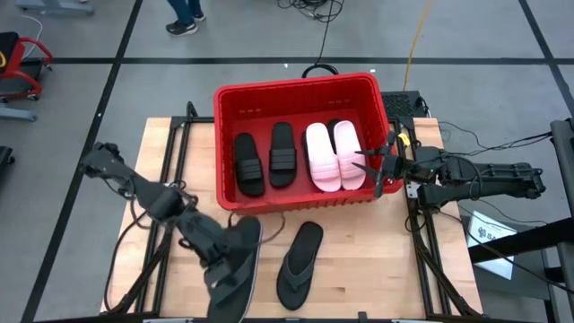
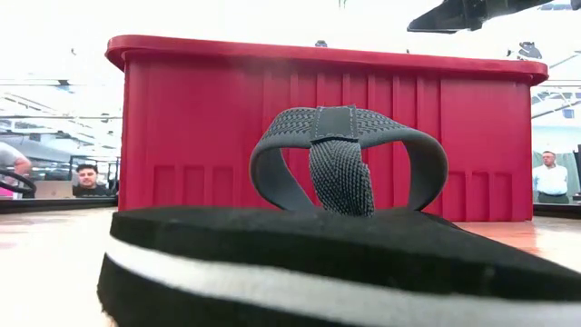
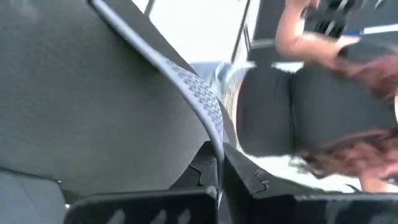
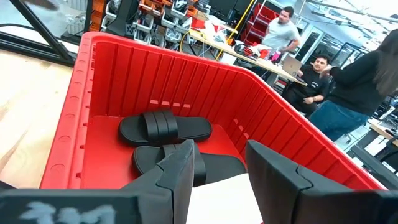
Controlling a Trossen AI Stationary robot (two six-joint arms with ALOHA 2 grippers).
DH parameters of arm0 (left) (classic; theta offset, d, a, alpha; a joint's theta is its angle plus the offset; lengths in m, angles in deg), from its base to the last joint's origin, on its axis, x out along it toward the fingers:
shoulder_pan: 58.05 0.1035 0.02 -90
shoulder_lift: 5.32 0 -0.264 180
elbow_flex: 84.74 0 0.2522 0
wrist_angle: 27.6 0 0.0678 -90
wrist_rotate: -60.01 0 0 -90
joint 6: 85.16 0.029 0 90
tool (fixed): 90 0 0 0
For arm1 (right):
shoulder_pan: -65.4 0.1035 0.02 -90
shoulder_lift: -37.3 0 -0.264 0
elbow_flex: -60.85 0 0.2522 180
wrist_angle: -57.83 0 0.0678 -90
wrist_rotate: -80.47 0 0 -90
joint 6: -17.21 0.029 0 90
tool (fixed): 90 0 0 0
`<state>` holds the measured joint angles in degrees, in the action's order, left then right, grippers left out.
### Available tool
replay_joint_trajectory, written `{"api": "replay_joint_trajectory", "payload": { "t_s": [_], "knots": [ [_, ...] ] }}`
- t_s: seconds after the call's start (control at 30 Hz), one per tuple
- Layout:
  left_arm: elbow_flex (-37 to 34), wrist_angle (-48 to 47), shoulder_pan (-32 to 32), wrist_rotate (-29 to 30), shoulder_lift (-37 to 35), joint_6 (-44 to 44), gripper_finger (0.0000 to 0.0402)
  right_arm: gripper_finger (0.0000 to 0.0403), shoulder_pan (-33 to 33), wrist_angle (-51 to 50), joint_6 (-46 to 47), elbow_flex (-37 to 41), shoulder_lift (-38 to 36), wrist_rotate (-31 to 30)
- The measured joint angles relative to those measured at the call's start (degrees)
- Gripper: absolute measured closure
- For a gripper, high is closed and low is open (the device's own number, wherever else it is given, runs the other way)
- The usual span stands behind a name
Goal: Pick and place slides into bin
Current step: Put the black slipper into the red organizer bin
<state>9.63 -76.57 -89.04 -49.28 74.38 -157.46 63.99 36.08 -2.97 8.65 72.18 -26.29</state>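
Red bin point(image 1: 300, 90), far centre of my table point(image 1: 161, 144): I count four slides lying inside it side by side, two black wide-strap ones point(image 1: 248, 164) on the left and a pale pink-white pair point(image 1: 334, 154) on the right. Outside the bin, on or above the near part of the table, I have two black flip-flops. One flip-flop point(image 1: 300, 263) lies flat and free near the centre, its toe strap facing the low camera. The other flip-flop point(image 1: 235, 269), just to its left, is held in the air by my left gripper point(image 1: 218, 260), whose fingers are pinched tight on its edge; the wrist view shows the thin rim of the sole caught between them. My right gripper point(image 1: 381, 166) hangs over the bin's right rim above the pale pair, fingers part open and holding nothing. People are seated and standing in the room beyond the table.
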Motion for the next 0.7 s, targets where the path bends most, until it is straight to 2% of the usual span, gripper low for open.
{"api": "replay_joint_trajectory", "payload": {
  "t_s": [0.27,0.53,0.7],
  "knots": [
    [12.55,-14.18,11.37,5.94,0.00,5.90,0.0401,0.0268,0.00,0.00,0.00,0.00,0.00,0.07],
    [14.37,-15.41,28.05,7.58,0.00,20.87,0.0401,0.0268,0.01,-0.01,0.00,0.00,0.01,0.11],
    [14.37,-14.80,37.94,12.17,0.00,32.63,0.0401,0.0268,0.01,-0.02,0.00,0.00,0.01,0.13]
  ]
}}
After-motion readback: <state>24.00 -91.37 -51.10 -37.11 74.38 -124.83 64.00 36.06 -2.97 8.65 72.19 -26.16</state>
